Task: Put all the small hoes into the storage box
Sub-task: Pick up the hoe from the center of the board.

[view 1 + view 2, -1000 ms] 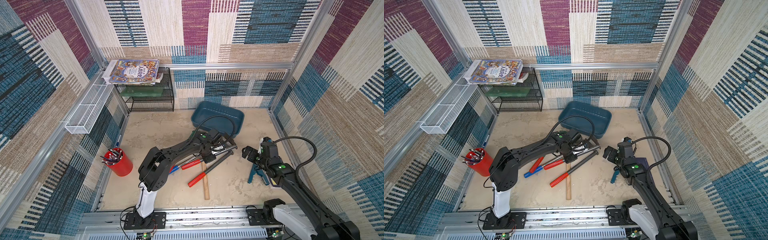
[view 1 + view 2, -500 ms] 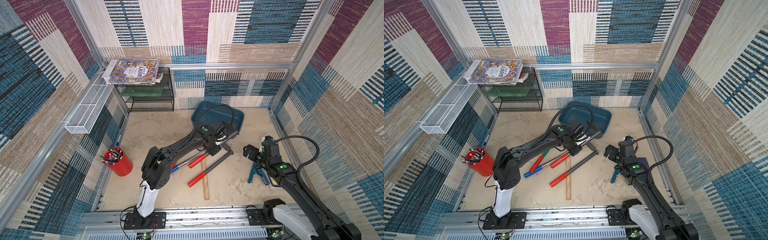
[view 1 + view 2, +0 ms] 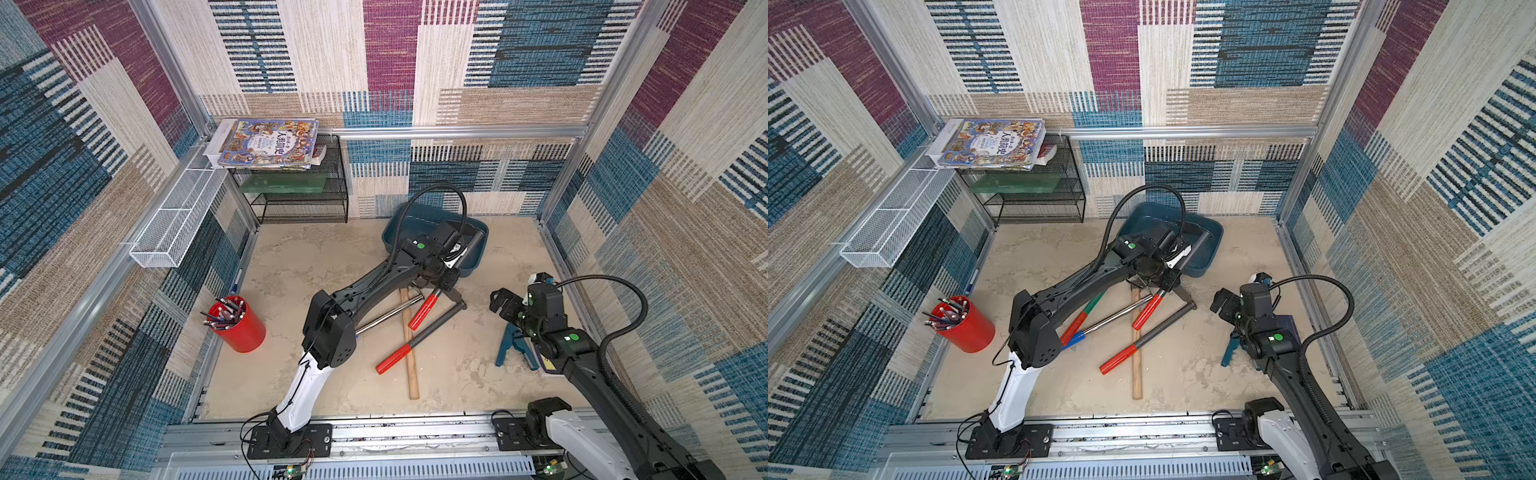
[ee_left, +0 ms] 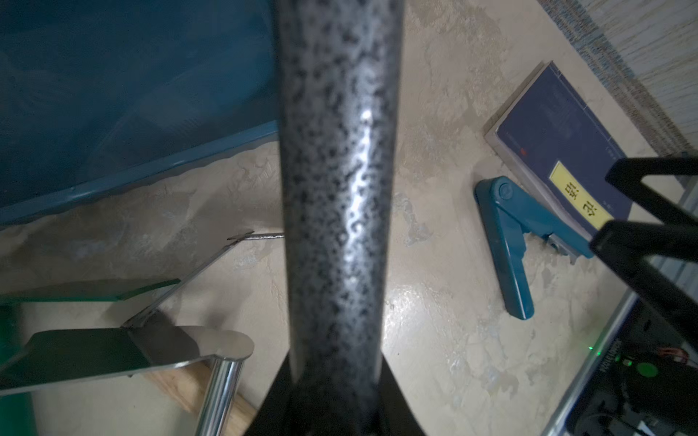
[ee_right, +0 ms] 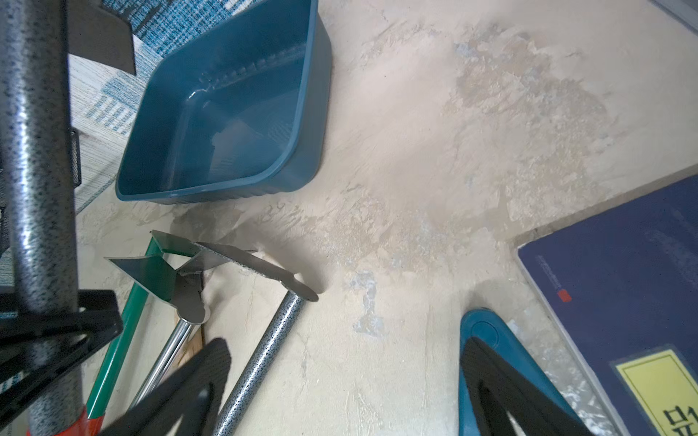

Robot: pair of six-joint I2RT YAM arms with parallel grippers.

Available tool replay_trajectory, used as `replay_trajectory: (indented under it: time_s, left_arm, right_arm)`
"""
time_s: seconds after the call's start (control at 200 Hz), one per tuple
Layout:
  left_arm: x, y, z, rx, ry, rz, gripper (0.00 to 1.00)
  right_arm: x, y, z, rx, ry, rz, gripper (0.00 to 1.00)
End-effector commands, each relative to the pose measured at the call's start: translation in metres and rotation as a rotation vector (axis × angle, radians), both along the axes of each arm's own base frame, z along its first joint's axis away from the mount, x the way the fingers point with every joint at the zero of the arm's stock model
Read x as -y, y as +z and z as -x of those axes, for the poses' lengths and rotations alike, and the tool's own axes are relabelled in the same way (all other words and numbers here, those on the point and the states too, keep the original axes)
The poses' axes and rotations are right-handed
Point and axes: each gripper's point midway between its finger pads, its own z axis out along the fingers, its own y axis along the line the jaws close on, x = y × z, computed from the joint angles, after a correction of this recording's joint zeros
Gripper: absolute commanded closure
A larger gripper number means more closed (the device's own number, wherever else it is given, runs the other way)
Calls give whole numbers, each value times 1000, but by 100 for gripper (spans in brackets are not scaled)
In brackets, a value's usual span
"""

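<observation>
Now the left end effector pinches the small hoe, shaft slanting toward the storage box.

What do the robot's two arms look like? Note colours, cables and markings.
The left arm and right arm match: black links above a white base link, a round green dot near each wrist, and a black ribbed cable looping alongside.

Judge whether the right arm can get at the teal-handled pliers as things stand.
Probably yes: the right gripper is open, and the teal-handled pliers lie uncovered on the floor close below it, beside a navy book.
</observation>
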Motion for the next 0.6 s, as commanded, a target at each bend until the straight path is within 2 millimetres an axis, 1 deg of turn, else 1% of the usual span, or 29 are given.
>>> replay_trajectory:
  time_s: [0.0,0.055,0.135,0.275,0.481,0.596]
  left_arm:
    - [12,10,-8,-40,68,91,100]
    - [16,12,-11,-49,83,117,100]
    - [21,13,-16,-74,108,167,100]
    - [30,17,-27,-93,148,245,100]
    - [43,24,-48,-114,229,362,100]
    - [50,25,-62,-139,285,439,100]
  right_arm:
    - [4,4,0,26,-29,-4,1]
    - [-1,7,0,43,2,-14,1]
    - [-11,16,0,88,63,-43,1]
    - [-31,39,1,178,181,-87,2]
    - [-38,57,6,249,240,-86,3]
    - [-38,65,8,274,241,-95,4]
